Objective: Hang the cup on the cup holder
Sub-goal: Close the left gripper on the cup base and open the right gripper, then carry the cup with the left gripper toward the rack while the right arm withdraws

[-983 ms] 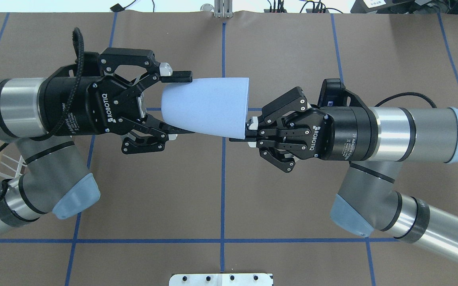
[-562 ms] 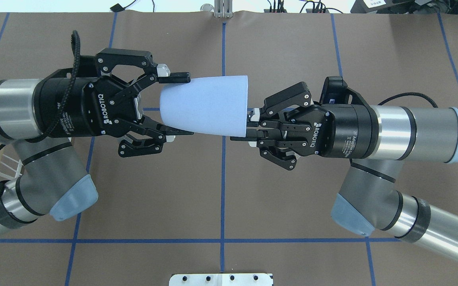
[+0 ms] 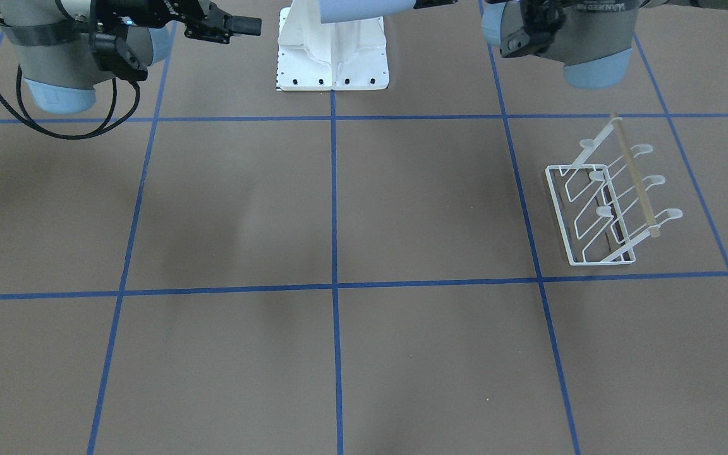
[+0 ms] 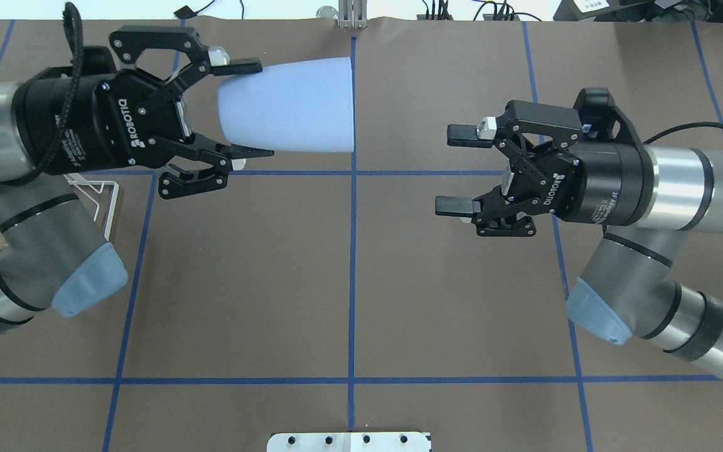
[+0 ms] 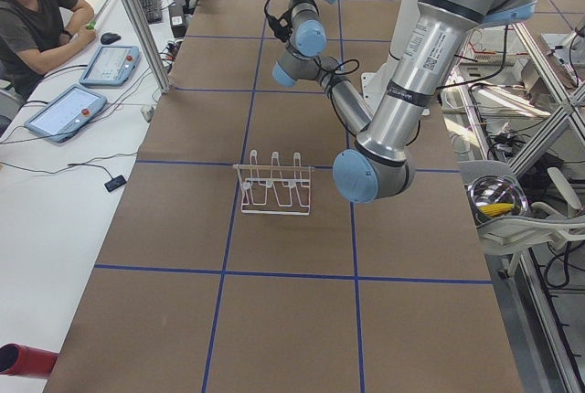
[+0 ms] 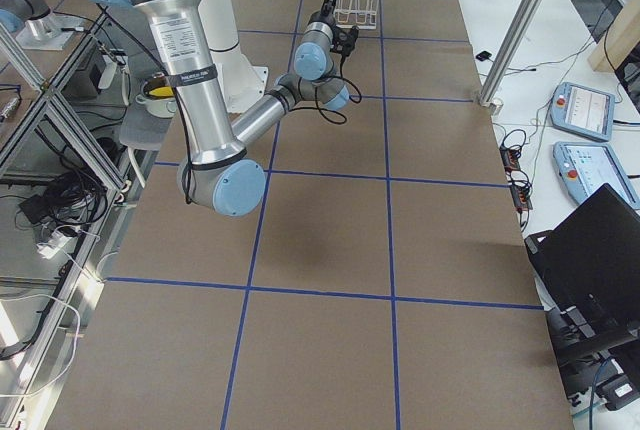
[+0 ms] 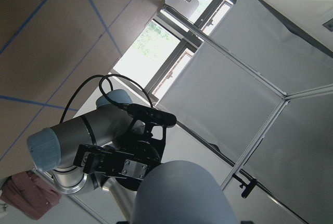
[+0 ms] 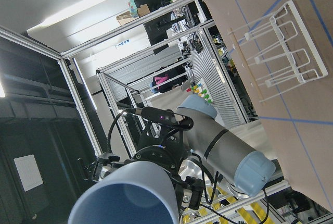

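Note:
The light blue cup lies horizontal in the air, rim toward the table's middle. My left gripper is shut on the cup's base end. The cup also shows in the front view and the left wrist view. My right gripper is open and empty, well apart from the rim, right of the centre line. The white wire cup holder with its tan rod stands on the table on my left side. It is mostly hidden under my left arm in the overhead view.
The white robot base plate sits at the table's near-robot edge. Blue tape lines grid the brown table. An operator sits beyond the far side with tablets. A red object lies at a table corner.
The right gripper let go of the cup's rim, opened and drew back to the right. The left gripper carried the cup away toward the far left.

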You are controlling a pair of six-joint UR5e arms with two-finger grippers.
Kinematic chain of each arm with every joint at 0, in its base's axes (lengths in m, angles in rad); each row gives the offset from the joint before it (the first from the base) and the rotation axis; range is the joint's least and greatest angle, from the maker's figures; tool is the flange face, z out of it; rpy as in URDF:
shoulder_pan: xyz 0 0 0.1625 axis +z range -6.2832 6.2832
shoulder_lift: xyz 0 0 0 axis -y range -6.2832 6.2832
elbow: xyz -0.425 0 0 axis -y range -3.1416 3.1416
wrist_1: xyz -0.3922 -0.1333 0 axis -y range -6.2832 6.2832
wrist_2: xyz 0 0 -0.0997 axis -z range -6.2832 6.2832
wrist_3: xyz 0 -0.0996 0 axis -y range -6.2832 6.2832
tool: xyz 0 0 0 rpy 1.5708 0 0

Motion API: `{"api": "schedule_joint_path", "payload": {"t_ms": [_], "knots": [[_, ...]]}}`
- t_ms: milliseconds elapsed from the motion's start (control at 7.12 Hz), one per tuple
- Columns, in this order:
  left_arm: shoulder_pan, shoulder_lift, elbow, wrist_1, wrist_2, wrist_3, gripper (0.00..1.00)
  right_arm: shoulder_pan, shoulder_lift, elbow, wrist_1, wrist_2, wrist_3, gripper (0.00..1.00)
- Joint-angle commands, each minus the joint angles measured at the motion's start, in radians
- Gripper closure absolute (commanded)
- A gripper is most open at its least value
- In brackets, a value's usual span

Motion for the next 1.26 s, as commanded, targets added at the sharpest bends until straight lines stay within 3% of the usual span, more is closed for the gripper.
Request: {"api": "schedule_joint_path", "payload": {"t_ms": [0, 140, 421, 702, 843, 1124], "knots": [[-0.047, 0.028, -0.007, 0.216, -0.055, 0.379, 1.00, 0.112, -0.054, -0.083, -0.011, 0.121, -0.194, 0.00], [-0.111, 0.028, -0.009, 0.391, -0.167, 0.600, 1.00, 0.192, -0.084, -0.128, -0.015, 0.210, -0.321, 0.00], [-0.235, 0.124, -0.076, 0.670, -0.217, 0.875, 1.00, 0.351, -0.167, -0.240, -0.021, 0.356, -0.536, 0.00], [-0.269, 0.125, -0.242, 1.207, -0.202, 1.229, 1.00, 0.418, -0.285, -0.276, -0.139, 0.365, -0.879, 0.00], [-0.277, 0.117, -0.313, 1.479, -0.124, 1.462, 1.00, 0.474, -0.328, -0.279, -0.278, 0.362, -1.092, 0.00], [-0.269, 0.111, -0.384, 1.828, 0.040, 1.773, 1.00, 0.562, -0.336, -0.276, -0.580, 0.364, -1.476, 0.00]]}}
